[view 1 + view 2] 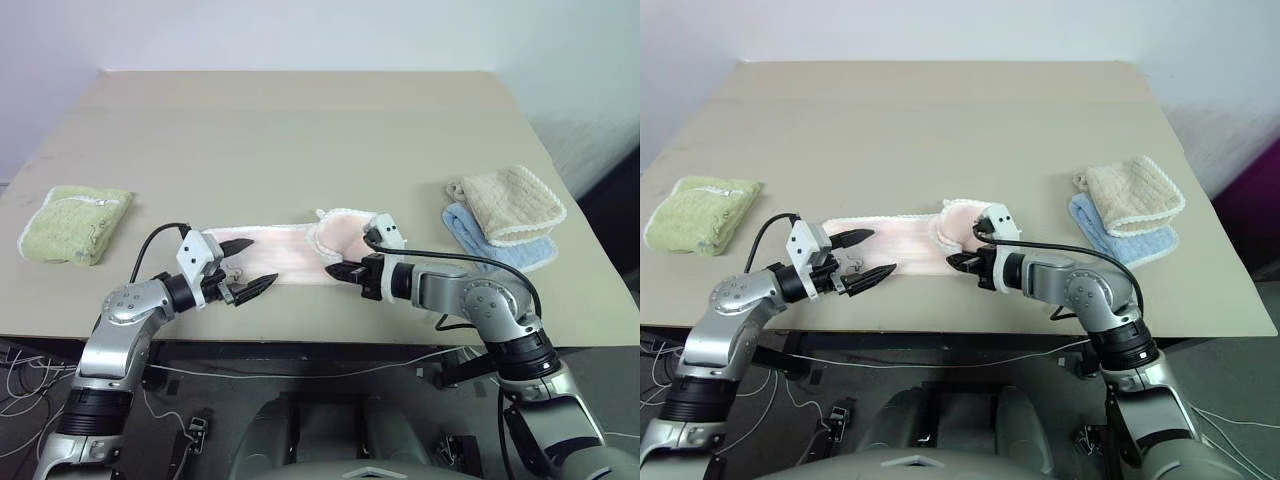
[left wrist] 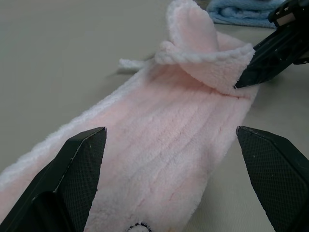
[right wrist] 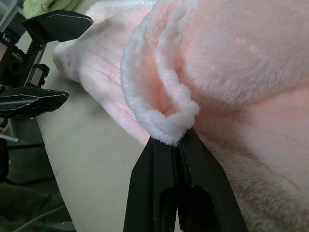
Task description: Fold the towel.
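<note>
Pink towel (image 1: 290,255) lies as a long folded strip at lower centre of the head view, near the table (image 1: 300,130) front edge. Right gripper (image 1: 338,271) is pinched closed on its white-trimmed end (image 3: 169,123), curled over. Left gripper (image 1: 245,268) hangs spread wide over the other end, holding nothing. Soft, light, floppy plush that sags; best taken at trimmed corners.

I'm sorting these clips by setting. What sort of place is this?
Probably a lab or test room: a plain table against a bare white wall, loose cables on the floor beneath it, and folded towels set out as props.
</note>
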`<state>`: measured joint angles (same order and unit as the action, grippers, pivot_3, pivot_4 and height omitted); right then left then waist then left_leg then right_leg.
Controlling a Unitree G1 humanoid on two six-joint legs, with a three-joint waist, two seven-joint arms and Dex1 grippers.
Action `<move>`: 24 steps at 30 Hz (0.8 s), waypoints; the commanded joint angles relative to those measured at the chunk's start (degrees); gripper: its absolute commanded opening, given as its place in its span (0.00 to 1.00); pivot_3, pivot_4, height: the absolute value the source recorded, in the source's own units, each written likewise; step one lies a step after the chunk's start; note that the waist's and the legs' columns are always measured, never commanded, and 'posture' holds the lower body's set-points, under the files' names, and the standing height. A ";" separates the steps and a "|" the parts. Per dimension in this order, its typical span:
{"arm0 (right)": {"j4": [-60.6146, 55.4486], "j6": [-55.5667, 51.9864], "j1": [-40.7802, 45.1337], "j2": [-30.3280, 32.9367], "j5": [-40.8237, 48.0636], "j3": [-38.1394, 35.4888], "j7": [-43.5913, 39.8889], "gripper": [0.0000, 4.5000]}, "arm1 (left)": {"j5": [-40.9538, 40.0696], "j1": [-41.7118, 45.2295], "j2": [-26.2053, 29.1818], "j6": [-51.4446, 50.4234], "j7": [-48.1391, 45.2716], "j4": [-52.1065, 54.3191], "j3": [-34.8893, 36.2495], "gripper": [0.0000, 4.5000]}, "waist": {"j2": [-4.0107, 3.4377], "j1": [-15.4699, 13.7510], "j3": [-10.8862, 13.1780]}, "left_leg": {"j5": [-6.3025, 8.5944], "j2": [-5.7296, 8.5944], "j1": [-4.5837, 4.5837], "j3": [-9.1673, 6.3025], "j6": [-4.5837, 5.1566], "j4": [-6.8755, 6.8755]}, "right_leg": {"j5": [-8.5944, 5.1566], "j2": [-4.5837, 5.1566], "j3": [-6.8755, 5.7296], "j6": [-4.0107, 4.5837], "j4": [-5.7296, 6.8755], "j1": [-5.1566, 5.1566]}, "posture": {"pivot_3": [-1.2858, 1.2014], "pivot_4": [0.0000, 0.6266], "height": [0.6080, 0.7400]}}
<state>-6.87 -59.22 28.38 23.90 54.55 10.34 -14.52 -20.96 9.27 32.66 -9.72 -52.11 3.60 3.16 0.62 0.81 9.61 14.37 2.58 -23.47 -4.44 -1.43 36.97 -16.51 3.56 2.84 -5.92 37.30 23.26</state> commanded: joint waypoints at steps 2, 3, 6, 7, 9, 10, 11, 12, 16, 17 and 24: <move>-1.68 -0.81 0.78 -1.68 -0.44 -2.78 -2.46 0.10 | -0.71 0.33 0.55 0.10 0.23 2.55 1.16 1.00 | 0.00 0.02 0.00 | 0.00 0.00 0.00 0.00 0.00 0.00 | 0.00 0.00 0.00 0.00 0.00 0.00 | 0.52 0.24 1.00; -1.87 -1.17 0.78 -1.98 -0.25 -3.24 -2.76 0.15 | -0.73 0.36 0.55 0.09 0.20 2.50 1.12 1.00 | 0.00 0.02 0.00 | 0.00 0.00 0.00 0.00 0.00 -0.01 | 0.00 0.00 0.00 0.00 0.00 0.00 | 0.52 0.24 1.00; -3.40 -2.40 0.46 -2.49 0.77 -4.84 -3.67 0.36 | -0.75 0.18 0.51 0.02 0.14 2.58 0.99 1.00 | 0.00 0.00 0.00 | 0.00 0.00 0.00 0.00 0.00 -0.01 | 0.00 0.00 0.00 0.00 0.00 0.00 | 0.52 0.24 1.00; -4.32 -2.55 0.31 -2.34 0.88 -5.50 -3.85 0.45 | -0.80 0.04 0.51 -0.05 0.15 2.68 0.99 1.00 | -0.01 0.01 0.00 | 0.00 0.00 0.00 0.00 0.00 -0.01 | 0.00 0.00 0.00 0.00 0.00 0.00 | 0.52 0.24 1.00; -6.24 -2.41 0.13 -1.75 0.83 -7.24 -3.95 0.60 | -0.94 -0.28 0.52 -0.22 0.21 2.92 1.13 1.00 | -0.01 0.00 0.00 | 0.00 0.00 0.00 0.00 0.00 -0.01 | 0.00 0.00 0.00 0.00 0.00 0.01 | 0.52 0.24 1.00; -7.38 -2.16 0.10 -1.05 0.57 -8.29 -3.97 0.67 | -1.03 -0.56 0.55 -0.31 0.29 3.06 1.28 1.00 | -0.01 0.00 0.00 | 0.00 0.00 0.00 0.00 0.00 -0.01 | 0.00 0.00 0.00 0.00 0.00 0.01 | 0.52 0.24 1.00; -8.55 -1.54 0.07 -0.10 -0.11 -9.12 -4.36 0.76 | -1.12 -0.83 0.59 -0.41 0.40 3.19 1.47 1.00 | -0.01 -0.01 0.00 | 0.00 0.00 0.00 0.00 0.00 -0.01 | 0.00 0.01 0.01 0.00 0.00 0.01 | 0.52 0.24 1.00; -9.79 -0.40 0.09 1.27 -1.32 -9.80 -5.14 0.83 | -1.31 -1.17 0.56 -0.58 0.60 3.41 1.76 1.00 | -0.01 -0.06 0.00 | 0.00 0.00 0.00 0.00 0.00 -0.02 | 0.00 0.01 0.01 0.00 -0.01 0.01 | 0.52 0.24 1.00; -9.41 7.00 0.93 4.42 -8.05 -10.21 -8.59 0.83 | -3.48 -2.36 -0.54 -2.09 2.32 4.04 3.64 1.00 | -0.01 -0.02 0.00 | 0.00 0.01 0.00 0.00 -0.01 -0.02 | 0.00 0.03 0.00 0.00 -0.02 0.00 | 0.52 0.24 1.00; -7.84 9.02 1.33 4.53 -10.14 -9.52 -9.37 0.78 | -4.25 -2.59 -0.99 -2.64 2.90 4.19 4.11 1.00 | -0.01 0.02 0.01 | 0.00 0.01 0.00 -0.01 -0.01 -0.03 | 0.00 0.02 0.00 0.00 -0.02 0.01 | 0.52 0.24 1.00; 9.55 26.69 4.63 0.42 -25.73 -1.30 -18.88 0.30 | -8.00 -4.70 -4.37 -6.77 7.34 6.31 6.61 1.00 | -0.01 0.24 0.01 | 0.00 0.00 0.02 0.02 -0.01 -0.05 | 0.00 -0.02 0.00 0.00 0.00 0.03 | 0.52 0.24 1.00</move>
<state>1.31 -36.75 31.47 24.94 31.46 8.19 -30.98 -27.75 4.94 28.13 -16.18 -45.40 7.19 8.01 0.62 1.04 9.61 14.38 2.59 -23.45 -4.40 -1.44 36.92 -16.51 3.54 2.85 -5.92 37.30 23.29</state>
